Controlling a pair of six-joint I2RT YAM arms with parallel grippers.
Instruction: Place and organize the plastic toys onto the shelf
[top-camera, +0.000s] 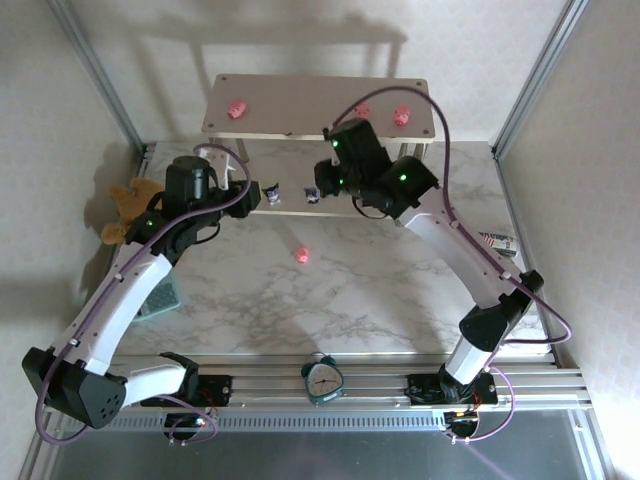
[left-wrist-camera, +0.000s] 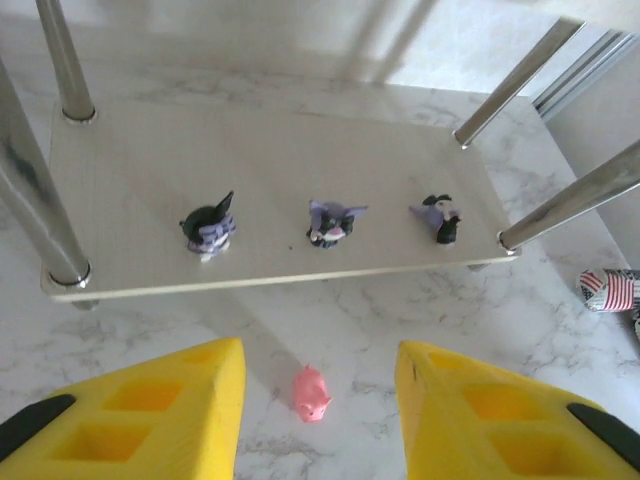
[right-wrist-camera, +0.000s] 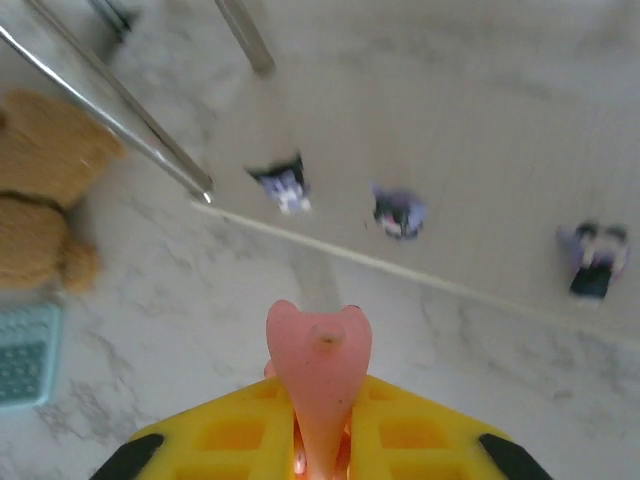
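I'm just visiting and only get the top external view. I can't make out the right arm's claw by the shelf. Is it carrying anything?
Observer: Yes. In the right wrist view, the right gripper is shut on a small pink plastic pig toy.
Operator: I count two little dark figures on the shelf's lower level. Is that all?
Observer: No. The left wrist view shows three dark purple-and-white plastic figurines in a row on the lower beige board.
Operator: And the left claw?
Observer: The left gripper is open, its jaws apart with nothing between them.
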